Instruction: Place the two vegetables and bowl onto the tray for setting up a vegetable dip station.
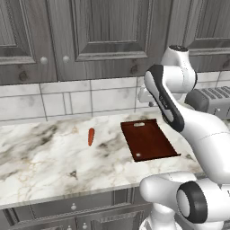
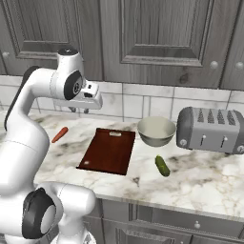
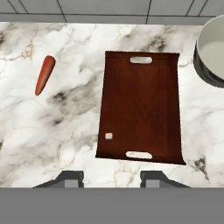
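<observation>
In the hand view, the gripper [image 3: 111,178] was seen at the bottom edge, its jaws spread and nothing held between them. Just above it, at frame centre, the tray [image 3: 140,109] was laid flat on the marble counter [image 3: 65,122]. The carrot [image 3: 44,74] was found in the upper left, well apart from the tray. In the right base view, the cucumber [image 2: 162,166] was placed right of centre, with the bowl [image 2: 156,131] above it beside the toaster [image 2: 212,128].

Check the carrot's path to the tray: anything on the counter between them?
Nothing visible. The carrot lies on bare marble to the left of the tray, with open counter between them. The bowl, cucumber and toaster all sit on the tray's far side.
</observation>
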Robot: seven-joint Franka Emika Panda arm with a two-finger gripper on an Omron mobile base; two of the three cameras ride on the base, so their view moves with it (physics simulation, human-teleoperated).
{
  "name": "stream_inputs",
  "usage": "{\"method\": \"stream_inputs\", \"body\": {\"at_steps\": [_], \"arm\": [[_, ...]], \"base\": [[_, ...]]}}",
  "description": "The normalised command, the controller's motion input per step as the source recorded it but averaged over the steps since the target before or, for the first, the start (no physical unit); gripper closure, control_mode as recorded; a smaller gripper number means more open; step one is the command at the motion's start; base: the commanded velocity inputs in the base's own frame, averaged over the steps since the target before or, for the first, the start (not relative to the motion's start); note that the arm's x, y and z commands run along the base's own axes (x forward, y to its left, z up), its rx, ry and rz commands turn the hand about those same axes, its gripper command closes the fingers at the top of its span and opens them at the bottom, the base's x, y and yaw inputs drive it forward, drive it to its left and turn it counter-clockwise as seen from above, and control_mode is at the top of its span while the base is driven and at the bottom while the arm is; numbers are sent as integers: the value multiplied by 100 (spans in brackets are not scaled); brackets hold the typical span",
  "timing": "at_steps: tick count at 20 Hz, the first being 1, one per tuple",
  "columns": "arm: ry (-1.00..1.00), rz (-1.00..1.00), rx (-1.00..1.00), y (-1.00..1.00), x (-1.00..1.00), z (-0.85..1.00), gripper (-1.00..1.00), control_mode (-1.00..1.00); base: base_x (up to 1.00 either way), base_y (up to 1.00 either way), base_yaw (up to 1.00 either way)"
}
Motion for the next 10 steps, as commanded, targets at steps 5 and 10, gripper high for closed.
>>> {"method": "stream_inputs", "body": {"at_steps": [5, 10], "arm": [[0, 0, 0, -6, -4, 0, -100, -100], [-1, 0, 0, -16, -17, -3, -100, -100]], "base": [[0, 0, 0], [0, 0, 0]]}}
